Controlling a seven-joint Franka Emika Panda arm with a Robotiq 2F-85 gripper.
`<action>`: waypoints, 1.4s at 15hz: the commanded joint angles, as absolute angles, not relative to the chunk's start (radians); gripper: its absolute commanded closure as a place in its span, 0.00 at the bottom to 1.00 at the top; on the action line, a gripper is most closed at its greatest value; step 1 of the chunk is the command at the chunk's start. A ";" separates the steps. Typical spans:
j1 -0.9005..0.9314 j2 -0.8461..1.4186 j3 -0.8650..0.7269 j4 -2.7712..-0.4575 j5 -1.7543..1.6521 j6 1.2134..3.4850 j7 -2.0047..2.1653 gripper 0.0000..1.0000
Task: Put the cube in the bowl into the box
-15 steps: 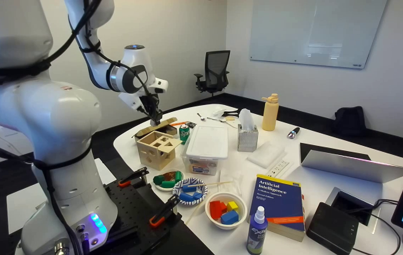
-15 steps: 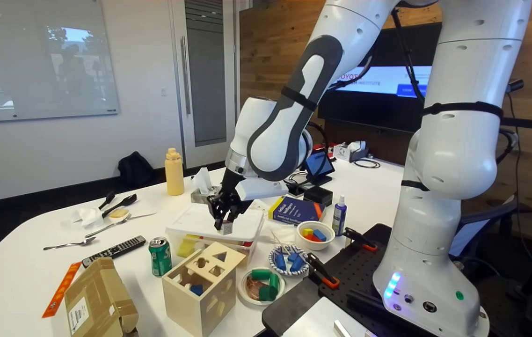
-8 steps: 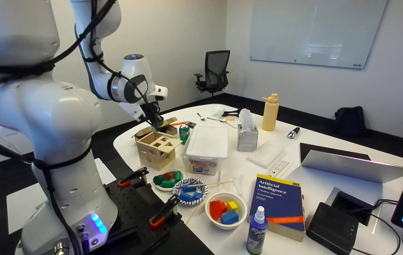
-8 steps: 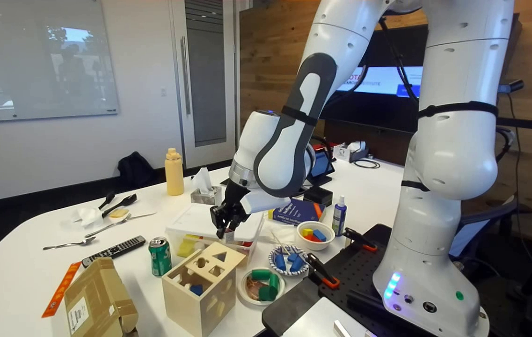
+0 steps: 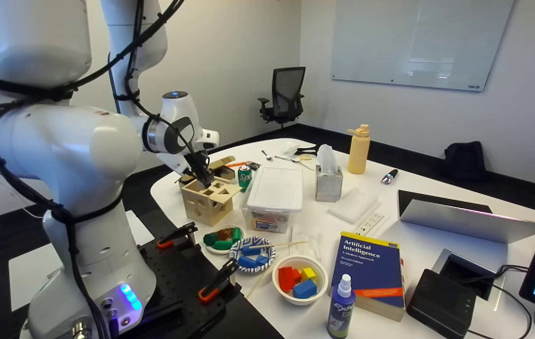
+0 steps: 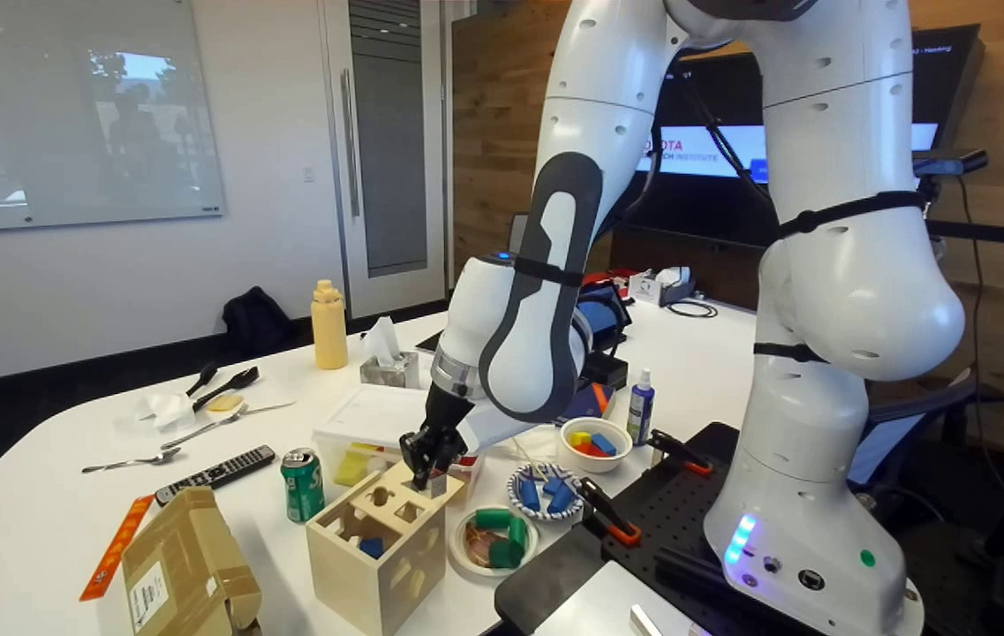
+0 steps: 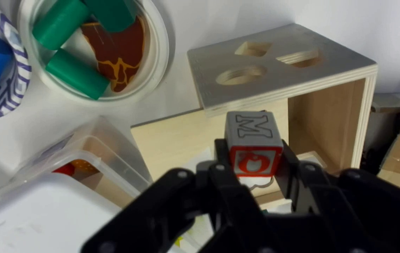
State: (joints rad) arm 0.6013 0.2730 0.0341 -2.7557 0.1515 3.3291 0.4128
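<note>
My gripper (image 7: 254, 154) is shut on a small cube (image 7: 251, 130), white with a letter M and a red-framed face. In an exterior view the cube (image 6: 435, 485) hangs beneath the gripper (image 6: 426, 477), over the lid end of the box. The tan wooden box (image 6: 347, 583) has shape holes and a partly open top. It also shows in the wrist view (image 7: 214, 95), its opening right of the cube. In an exterior view my gripper (image 5: 207, 182) is just above the box (image 5: 196, 214). The white bowl (image 5: 291, 298) holds red, yellow and blue pieces.
A slid-out wooden lid (image 7: 171, 140) juts from the box. A white-lidded plastic container (image 5: 274, 188) and green can (image 6: 302, 484) stand close by. A plate with green pieces (image 6: 466, 565), a patterned bowl (image 6: 515, 495) and an open cardboard box (image 6: 184, 565) are around it.
My gripper has come down with the cube held over the wooden box; it was higher above the box before. The box and bowl have not moved.
</note>
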 commanded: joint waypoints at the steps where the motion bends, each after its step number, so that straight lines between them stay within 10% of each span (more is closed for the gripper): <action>1: 0.730 0.343 -0.049 -2.716 0.192 3.382 0.392 0.91; 21: 0.870 0.451 -0.140 -2.622 0.297 3.426 0.202 0.91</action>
